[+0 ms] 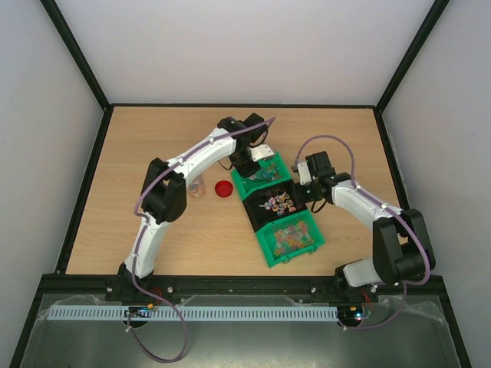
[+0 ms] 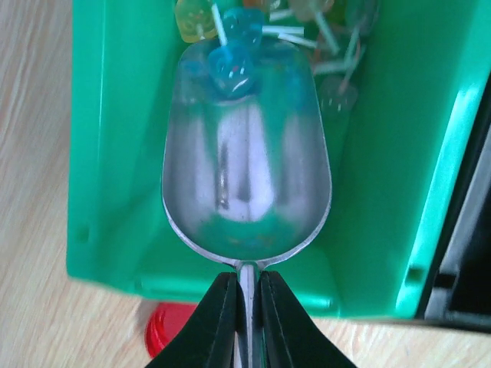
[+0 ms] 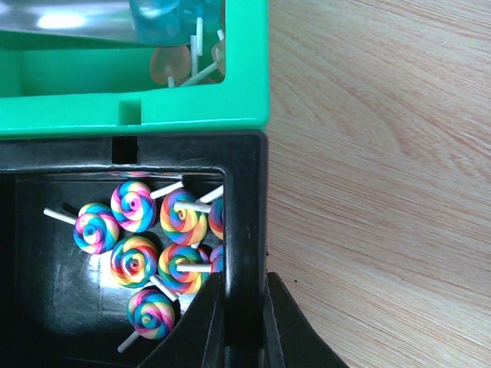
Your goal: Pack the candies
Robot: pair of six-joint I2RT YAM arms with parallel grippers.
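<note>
The candies (image 1: 291, 236), tiny pink, orange, yellow and white sweets, fill the near green bin (image 1: 270, 257). My left gripper (image 2: 247, 280) is shut on the handle of the silver scoop (image 2: 245, 176). The scoop lies inside the far green bin (image 2: 107, 153), and a blue lollipop (image 2: 230, 69) rests at its tip. In the top view the left gripper (image 1: 257, 165) is over that bin. My right gripper (image 3: 244, 280) is shut on the right wall of the black bin (image 3: 244, 199). In the top view the right gripper (image 1: 305, 192) is at that bin's right side.
Rainbow swirl lollipops (image 3: 134, 261) lie in the black bin. Translucent lollipops (image 2: 330, 31) lie at the right end of the far green bin. The red round lid (image 1: 224, 188) sits on the table left of the bins, beside a small clear jar (image 1: 198, 186).
</note>
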